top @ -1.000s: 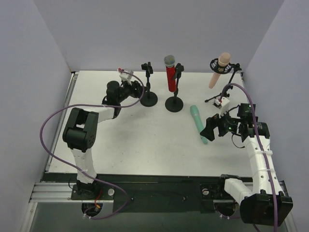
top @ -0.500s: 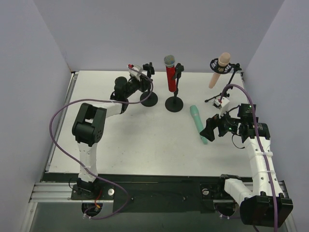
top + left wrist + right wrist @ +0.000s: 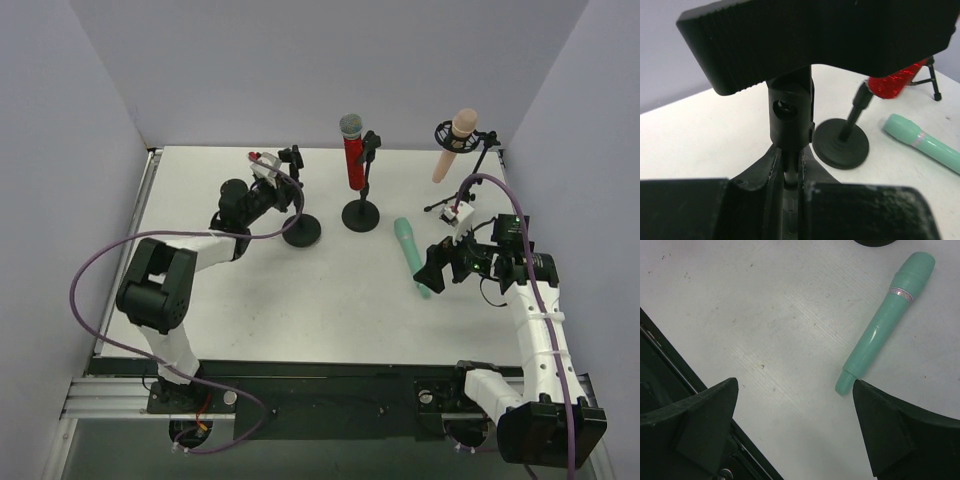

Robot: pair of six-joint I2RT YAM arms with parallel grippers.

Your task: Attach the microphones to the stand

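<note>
The green microphone (image 3: 411,257) lies flat on the desk (image 3: 250,290), right of the red microphone's stand (image 3: 361,215). It looks light, stiff and slick, so I'd grip mid-barrel. My right end effector (image 3: 795,410) hangs released near it; the left end effector (image 3: 790,172) is clenched on the empty stand (image 3: 301,230).

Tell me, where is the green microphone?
The green microphone lies flat on the table, right of centre in the top view, between the red microphone's stand and the right hand.
</note>
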